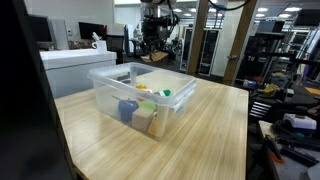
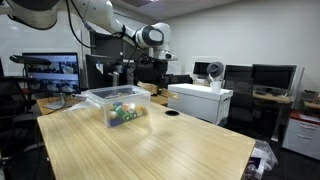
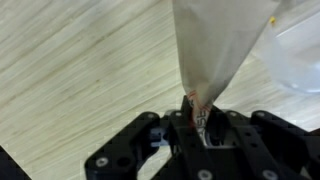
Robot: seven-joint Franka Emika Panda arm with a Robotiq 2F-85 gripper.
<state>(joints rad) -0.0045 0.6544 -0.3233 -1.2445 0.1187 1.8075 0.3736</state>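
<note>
Grey-beige tapered sheet (image 3: 205, 45), cloth or thin bag, cannot tell which. Narrow end pinched in black gripper (image 3: 198, 118), jaws almost together on it. Long axis runs crosswise to fingers, widening away from them. Sheet held over light wooden table (image 3: 70, 70), with clear plastic bin (image 3: 295, 45) just beside its wide end.

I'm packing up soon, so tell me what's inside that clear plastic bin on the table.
In the clear bin small toys show through the wall: a blue piece, a pale yellow block and a green one. Whatever lies beneath that pile is covered.
</note>
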